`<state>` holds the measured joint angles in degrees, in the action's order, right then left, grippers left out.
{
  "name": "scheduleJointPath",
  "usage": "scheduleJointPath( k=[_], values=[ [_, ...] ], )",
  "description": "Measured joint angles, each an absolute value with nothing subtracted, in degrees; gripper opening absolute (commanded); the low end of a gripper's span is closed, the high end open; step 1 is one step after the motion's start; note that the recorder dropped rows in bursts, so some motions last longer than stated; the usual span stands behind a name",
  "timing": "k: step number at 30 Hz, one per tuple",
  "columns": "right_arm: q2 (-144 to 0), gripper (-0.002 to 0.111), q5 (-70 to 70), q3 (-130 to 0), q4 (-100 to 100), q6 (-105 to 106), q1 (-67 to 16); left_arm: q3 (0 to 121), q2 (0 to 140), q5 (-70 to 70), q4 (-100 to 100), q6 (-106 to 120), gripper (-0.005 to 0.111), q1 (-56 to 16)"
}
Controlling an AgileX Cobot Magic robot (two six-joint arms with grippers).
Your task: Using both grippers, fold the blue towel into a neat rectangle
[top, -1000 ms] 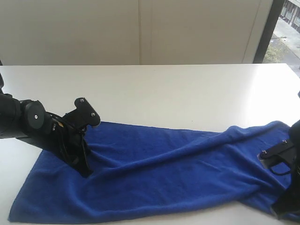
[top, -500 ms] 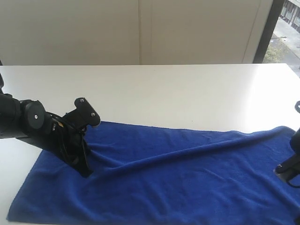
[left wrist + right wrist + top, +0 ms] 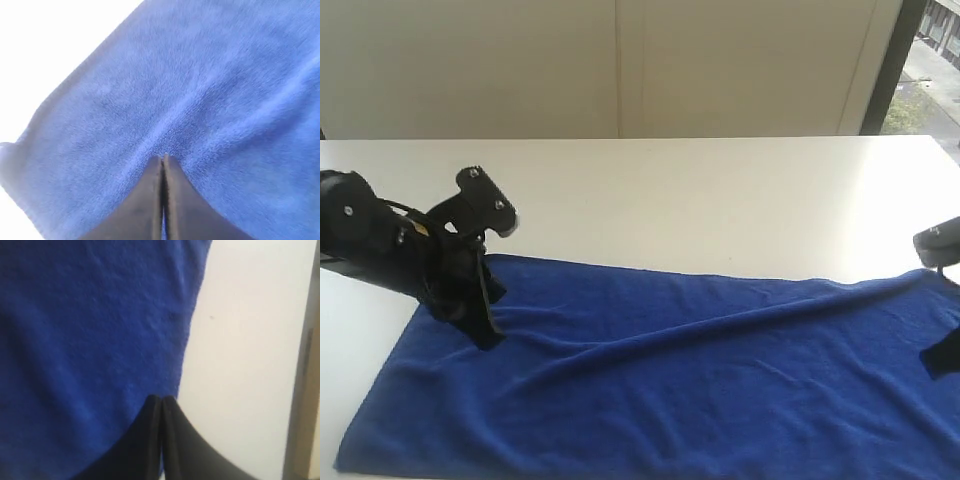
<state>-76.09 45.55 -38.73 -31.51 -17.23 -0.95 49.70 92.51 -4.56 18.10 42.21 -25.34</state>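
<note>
The blue towel (image 3: pixel 700 380) lies stretched long across the front of the white table (image 3: pixel 720 200), with a taut ridge running along it from one gripper to the other. My left gripper (image 3: pixel 488 340) is tilted in the air above the towel's left part, near its far hem. In the left wrist view it (image 3: pixel 163 157) is shut and empty, above a crease of the towel (image 3: pixel 200 90). My right gripper (image 3: pixel 935 360) is at the picture's right edge, half cut off. In the right wrist view it (image 3: pixel 161 399) is shut and empty, above the towel (image 3: pixel 90 330) just at its hem.
Bare white tabletop (image 3: pixel 250 340) lies beyond the towel's right end, up to the table edge (image 3: pixel 305 390). A pale wall (image 3: pixel 620 70) rises behind the table, and a dark window frame (image 3: pixel 885 70) stands at the back right.
The right gripper has pulled its end of the towel to the right and flattened the bunched folds there. The left arm has moved up.
</note>
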Motion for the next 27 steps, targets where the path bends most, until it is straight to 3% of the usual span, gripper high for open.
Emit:
scheduleJointPath(
  k=[14, 21, 27],
  values=[
    [-61.9, 0.000, 37.4, -38.1, -13.4, -4.4, -1.0, 49.7, 79.4, -30.0, 32.8, 43.3, 0.000, -27.0],
    [-58.1, 0.000, 36.1, -37.4, -12.6, -4.4, -1.0, 50.0, 79.4, -26.5, 34.8, 43.6, 0.000, -34.6],
    [-57.8, 0.000, 34.9, -36.9, -12.3, -4.4, -1.0, 57.0, 82.4, -24.0, 34.9, 42.3, 0.000, -35.8]
  ],
)
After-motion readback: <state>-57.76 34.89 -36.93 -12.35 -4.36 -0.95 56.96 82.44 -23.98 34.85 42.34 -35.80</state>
